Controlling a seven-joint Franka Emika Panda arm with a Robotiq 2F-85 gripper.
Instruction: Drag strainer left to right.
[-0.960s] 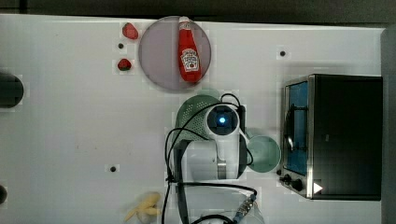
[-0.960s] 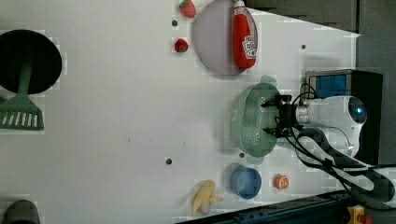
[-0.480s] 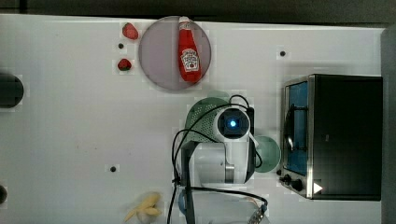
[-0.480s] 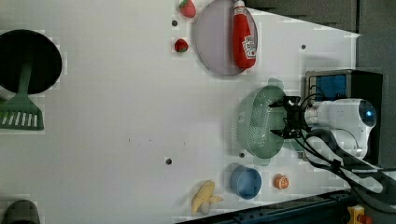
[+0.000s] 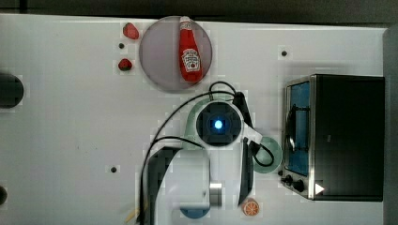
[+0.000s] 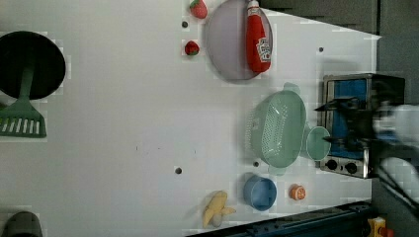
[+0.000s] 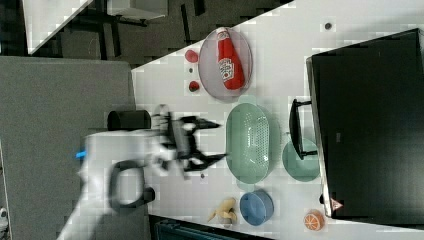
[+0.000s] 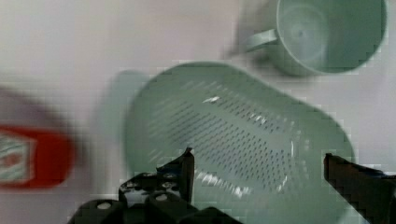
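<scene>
Gripper (image 8: 259,168): fingers spread wide apart, nothing between them, hanging above the strainer without touching it; in the right view it (image 7: 212,141) shows as two dark prongs pointing at the strainer from the right view's left.

Strainer (image 8: 243,154): pale mint-green oval with a perforated inside and a wide rim. It sits flat on the white table (image 6: 123,123), its long axis running up and down in the left view (image 6: 279,129). In the top view a strip of its rim (image 5: 191,123) shows beside the arm's wrist, which covers the rest.

Mug (image 8: 327,35): mint-green, upright, handle turned toward the strainer. In the left view it (image 6: 317,143) lies just beside the strainer, between it and the toaster oven (image 6: 348,123).

Blue bowl (image 6: 260,192): near the strainer's lower end in the left view, apart from it. A banana (image 6: 216,209) lies on the left view's left of the bowl and an orange slice (image 6: 297,192) on its right.

Plate (image 6: 230,42): grey and round, beyond the strainer's upper end in the left view, with a red ketchup bottle (image 6: 258,39) lying on it. Two strawberries (image 6: 191,48) lie on the left view's left of the plate.

Green spatula (image 6: 22,118): at the left view's far left edge, its handle reaching into a dark round pan (image 6: 29,64).
</scene>
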